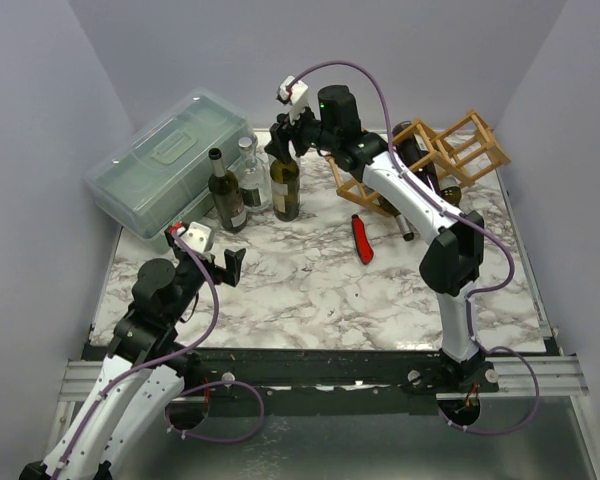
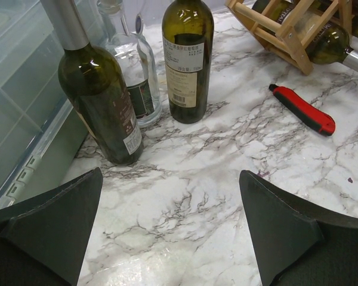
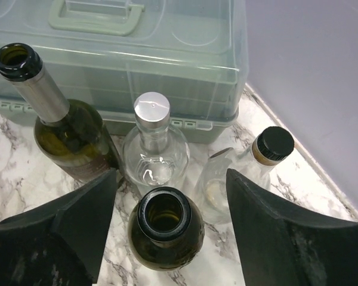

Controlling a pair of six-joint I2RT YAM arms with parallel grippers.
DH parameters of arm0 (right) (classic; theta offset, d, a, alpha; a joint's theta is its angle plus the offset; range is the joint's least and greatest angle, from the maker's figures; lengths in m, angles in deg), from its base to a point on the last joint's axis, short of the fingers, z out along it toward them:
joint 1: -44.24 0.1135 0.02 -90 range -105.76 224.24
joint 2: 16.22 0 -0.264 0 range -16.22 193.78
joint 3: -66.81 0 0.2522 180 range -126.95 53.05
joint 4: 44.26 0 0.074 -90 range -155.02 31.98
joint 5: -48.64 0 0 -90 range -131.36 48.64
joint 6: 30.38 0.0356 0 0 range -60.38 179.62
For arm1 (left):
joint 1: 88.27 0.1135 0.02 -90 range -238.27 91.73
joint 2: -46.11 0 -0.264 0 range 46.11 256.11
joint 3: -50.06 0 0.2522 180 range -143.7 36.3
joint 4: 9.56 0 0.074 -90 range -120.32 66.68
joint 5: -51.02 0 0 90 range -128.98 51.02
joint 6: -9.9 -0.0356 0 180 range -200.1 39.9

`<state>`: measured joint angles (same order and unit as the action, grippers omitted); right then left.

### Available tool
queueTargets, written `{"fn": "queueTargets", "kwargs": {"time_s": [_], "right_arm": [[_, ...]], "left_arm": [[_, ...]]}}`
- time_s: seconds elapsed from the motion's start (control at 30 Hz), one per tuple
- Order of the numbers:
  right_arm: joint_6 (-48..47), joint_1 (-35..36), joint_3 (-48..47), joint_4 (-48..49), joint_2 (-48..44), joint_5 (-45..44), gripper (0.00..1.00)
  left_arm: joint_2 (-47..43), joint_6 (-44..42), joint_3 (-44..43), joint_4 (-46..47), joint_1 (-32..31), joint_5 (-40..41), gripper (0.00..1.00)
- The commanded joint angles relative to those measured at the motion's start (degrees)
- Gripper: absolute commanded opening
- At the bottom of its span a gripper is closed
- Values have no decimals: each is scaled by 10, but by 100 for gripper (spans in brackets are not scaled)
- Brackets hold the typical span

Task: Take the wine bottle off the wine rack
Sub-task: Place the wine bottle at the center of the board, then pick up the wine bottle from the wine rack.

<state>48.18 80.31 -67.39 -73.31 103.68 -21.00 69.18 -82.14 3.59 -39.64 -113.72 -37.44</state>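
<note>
Marble bench (image 1: 310, 290) across the centre. Lidded plastic box (image 1: 165, 165) at upper left. Wine rack (image 1: 465, 150) at upper right, other bottles (image 2: 325, 47) lying in its cells. Wine bottle (image 1: 285, 190) upright on the bench at top centre, off the rack. Right tool (image 3: 170, 173) over its open mouth, fingers spread either side, not touching. Left tool (image 2: 170, 173) at lower left, spread wide, empty. Red cutter (image 1: 363, 240) right of centre.

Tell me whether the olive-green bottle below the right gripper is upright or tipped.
Upright. The bottle stands on its base on the table, open mouth facing up beneath the right gripper.
</note>
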Motion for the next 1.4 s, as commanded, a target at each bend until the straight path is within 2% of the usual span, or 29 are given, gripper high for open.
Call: {"fn": "queueTargets", "kwargs": {"time_s": [0.0, 0.1, 0.2, 0.47, 0.97, 1.37], "right_arm": [[3, 5, -13, 5, -21, -8, 80], [4, 5, -12, -7, -40, 0, 92], [5, 5, -15, -21, -62, 5, 99], [-7, 5, -14, -77, -132, 52, 99], [-34, -7, 79, -169, -275, 137, 99], [-69, -122, 206, -225, -395, 209, 99]], "left_arm": [[-10, -5, 7, 6, 4, 8, 99], [-12, -5, 8, 7, 4, 6, 99], [-14, -4, 8, 6, 4, 4, 99], [-21, -2, 8, 7, 4, -1, 99], [-28, 0, 9, 8, 4, -2, 99], [-27, 1, 11, 11, 4, -7, 99]]}}
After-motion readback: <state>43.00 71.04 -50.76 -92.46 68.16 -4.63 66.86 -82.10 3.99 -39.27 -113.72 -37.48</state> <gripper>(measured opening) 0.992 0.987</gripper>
